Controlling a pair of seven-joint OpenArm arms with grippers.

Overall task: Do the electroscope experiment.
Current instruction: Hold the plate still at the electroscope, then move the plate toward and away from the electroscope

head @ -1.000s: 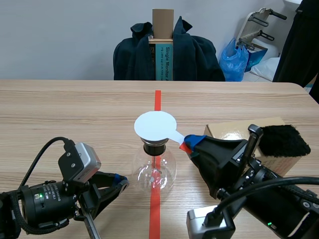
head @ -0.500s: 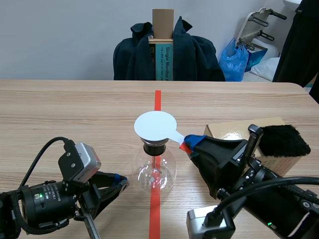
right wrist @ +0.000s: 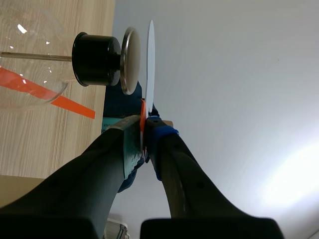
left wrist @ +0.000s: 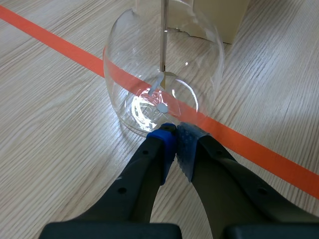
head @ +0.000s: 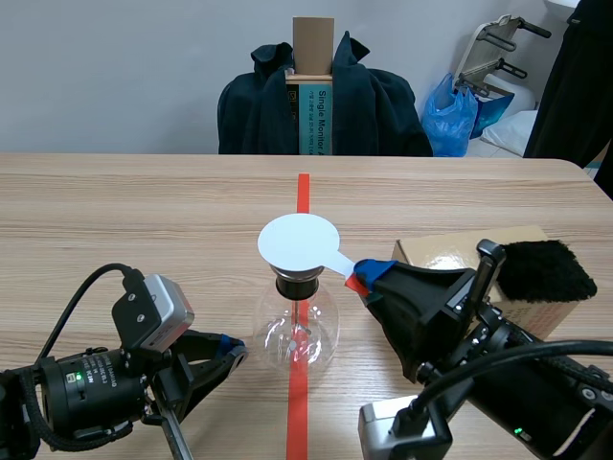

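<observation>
The electroscope is a round glass flask (head: 296,331) with a black stopper (head: 298,285), standing on the red tape line at the table's middle. A white disc paddle (head: 300,241) with an orange handle hovers just above its metal top plate (right wrist: 130,60). My right gripper (head: 362,278) is shut on the paddle's handle (right wrist: 143,124) to the flask's right. My left gripper (head: 233,351) sits low at the flask's left, shut on nothing, its tips (left wrist: 173,134) almost against the glass (left wrist: 164,79). Inside the glass hang a thin rod and foil leaf (left wrist: 160,83).
A cardboard box (head: 460,254) with a black fuzzy cloth (head: 544,269) on it stands at the right, behind my right arm. A chair draped with a dark jacket (head: 321,101) is beyond the far table edge. A blue bag (head: 461,113) is at the back right.
</observation>
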